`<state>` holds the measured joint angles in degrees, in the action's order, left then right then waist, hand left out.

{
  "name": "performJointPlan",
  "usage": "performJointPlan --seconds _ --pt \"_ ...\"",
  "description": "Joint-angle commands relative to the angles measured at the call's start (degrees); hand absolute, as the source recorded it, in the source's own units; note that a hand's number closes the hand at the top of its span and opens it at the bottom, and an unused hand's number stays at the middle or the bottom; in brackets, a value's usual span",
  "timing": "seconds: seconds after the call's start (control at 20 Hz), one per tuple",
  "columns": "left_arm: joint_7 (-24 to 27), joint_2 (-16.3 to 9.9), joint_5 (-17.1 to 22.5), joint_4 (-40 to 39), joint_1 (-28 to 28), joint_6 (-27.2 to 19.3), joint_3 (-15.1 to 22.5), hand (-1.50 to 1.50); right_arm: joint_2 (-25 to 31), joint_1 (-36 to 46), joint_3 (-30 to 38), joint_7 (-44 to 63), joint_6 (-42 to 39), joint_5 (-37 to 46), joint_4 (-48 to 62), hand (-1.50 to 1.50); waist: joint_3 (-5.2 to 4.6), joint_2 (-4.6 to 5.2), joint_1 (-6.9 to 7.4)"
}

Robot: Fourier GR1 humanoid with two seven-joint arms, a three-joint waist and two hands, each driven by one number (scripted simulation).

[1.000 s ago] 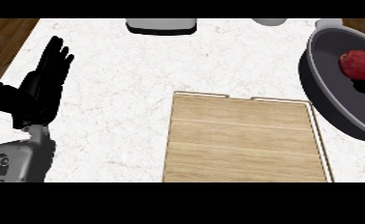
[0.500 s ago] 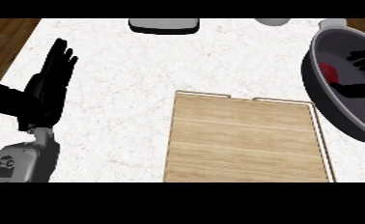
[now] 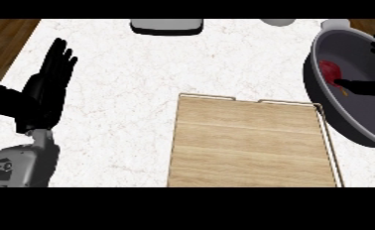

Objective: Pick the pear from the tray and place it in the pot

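Kitchen: marble counter (image 3: 147,75), wooden tray (image 3: 249,144), dark pot (image 3: 344,110).

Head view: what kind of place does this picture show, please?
Most likely a kitchen counter: a white marbled countertop carries a wooden tray and a dark grey pot with a red fruit inside. The left hand rests open at the left edge.
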<state>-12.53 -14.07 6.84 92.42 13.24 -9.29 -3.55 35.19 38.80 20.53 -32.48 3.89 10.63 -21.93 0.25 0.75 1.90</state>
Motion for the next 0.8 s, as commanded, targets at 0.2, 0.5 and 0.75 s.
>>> performJointPlan --seconds 0.2,0.5,0.75 --pt "0.25 1.04 -0.70 2.44 -1.34 -0.51 0.55 0.00 8.14 -1.07 8.34 -5.92 -13.33 -7.75 8.35 -1.50 0.02 0.04 0.12" --pt "-0.71 -0.80 -0.15 0.94 -0.37 0.95 -1.25 0.00 15.46 -2.93 10.34 -6.50 -21.90 -9.42 11.14 -1.50 0.01 0.00 -0.28" --pt "0.95 0.59 0.35 1.63 -2.03 1.29 -0.89 0.00 19.75 -6.48 11.16 -9.04 -27.10 -9.68 12.85 -1.50 0.12 0.16 0.12"
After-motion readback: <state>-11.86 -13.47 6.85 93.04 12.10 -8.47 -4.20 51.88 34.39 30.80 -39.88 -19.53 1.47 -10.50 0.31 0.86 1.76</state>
